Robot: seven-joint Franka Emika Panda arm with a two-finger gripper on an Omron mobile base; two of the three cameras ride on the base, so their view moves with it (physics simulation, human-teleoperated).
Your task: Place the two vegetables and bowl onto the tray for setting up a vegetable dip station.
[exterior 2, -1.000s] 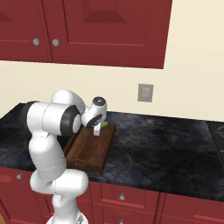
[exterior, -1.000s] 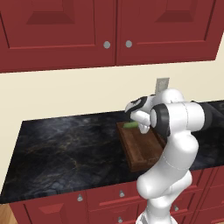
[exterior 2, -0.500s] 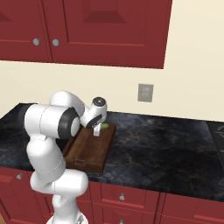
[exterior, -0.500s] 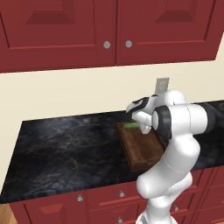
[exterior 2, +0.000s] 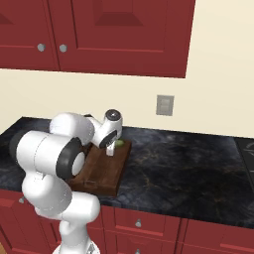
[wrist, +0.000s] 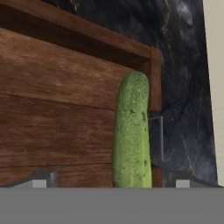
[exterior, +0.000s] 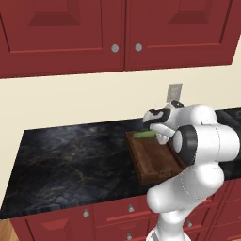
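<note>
A green cucumber [exterior: 143, 135] [exterior 2: 119, 144], one of the vegetables, lies on the dark wooden tray [exterior: 155, 165] [exterior 2: 105, 174] along its far short end. In the hand view the cucumber [wrist: 131, 135] rests against the tray's [wrist: 52, 109] raised rim, with the small metal handle [wrist: 160, 135] just beyond. My gripper [exterior: 160, 135] [exterior 2: 110, 150] [wrist: 111, 183] hovers right over the cucumber, open, its fingertips [wrist: 39, 182] standing wide on both sides without touching it. The bowl is out of view.
The tray sits on a black marble counter [exterior: 70, 160] [exterior 2: 188, 158] that runs left and right of it. Behind it a cream wall carries an outlet [exterior 2: 164, 105]. Red cabinets [exterior: 113, 33] hang above, and red drawers [exterior 2: 149, 223] line the counter front.
The jaws have spread wide and let go of the cucumber, which now lies on the tray. The arm has clearly moved.
</note>
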